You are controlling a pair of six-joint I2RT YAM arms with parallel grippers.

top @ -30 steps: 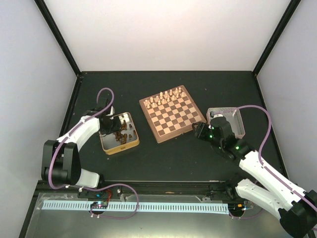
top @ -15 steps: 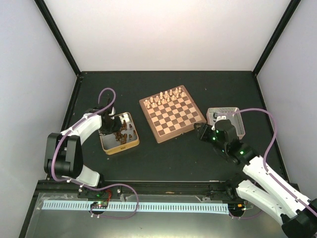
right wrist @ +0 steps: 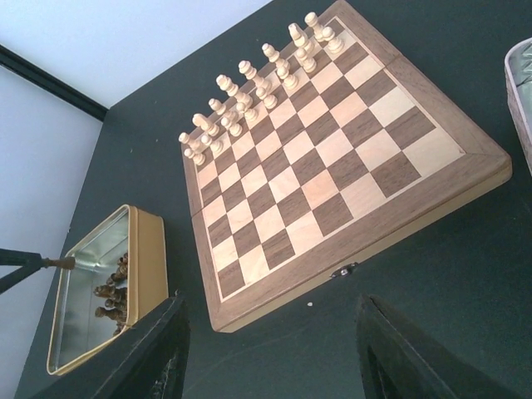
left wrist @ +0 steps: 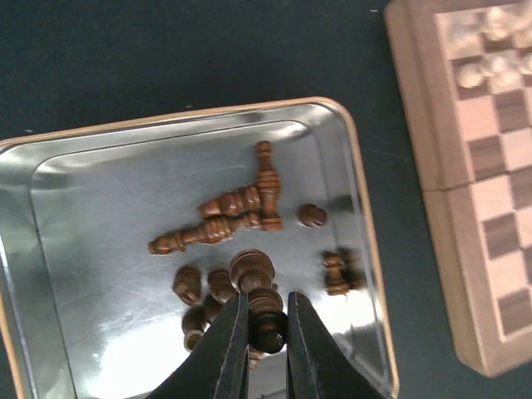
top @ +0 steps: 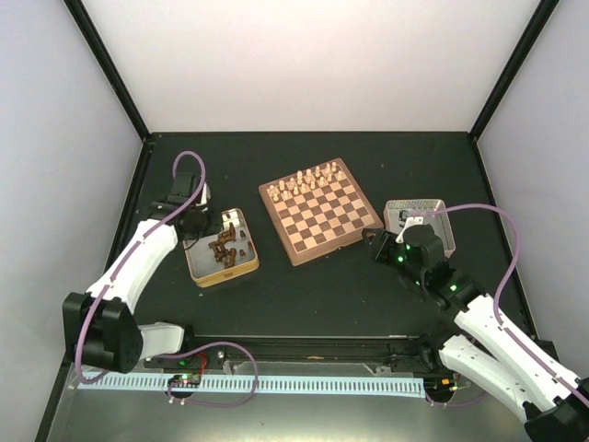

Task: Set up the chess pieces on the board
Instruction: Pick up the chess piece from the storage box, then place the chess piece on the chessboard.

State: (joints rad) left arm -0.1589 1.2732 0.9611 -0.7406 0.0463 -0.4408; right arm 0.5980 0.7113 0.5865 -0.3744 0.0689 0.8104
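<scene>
The board (top: 318, 209) lies mid-table, with pale chessmen along its far rows only. It also shows in the right wrist view (right wrist: 332, 166) and at the right edge of the left wrist view (left wrist: 490, 166). Several dark-brown chess pieces (left wrist: 241, 212) lie in a gold-rimmed tin (top: 222, 247). My left gripper (left wrist: 266, 328) is shut on one dark chess piece (left wrist: 262, 299) and holds it above the tin (left wrist: 100, 249). In the top view the left gripper (top: 201, 224) is at the tin's far left corner. My right gripper (right wrist: 270, 332) is open and empty just off the board's near edge (top: 377, 247).
A grey tin (top: 433, 221) stands to the right of the board, partly under my right arm. The gold tin also shows at the left of the right wrist view (right wrist: 108, 291). White walls close the table at the back and sides.
My left gripper has risen out of the tin towards its far left corner with a dark piece in it. My right gripper has drawn back slightly from the board's near corner.
</scene>
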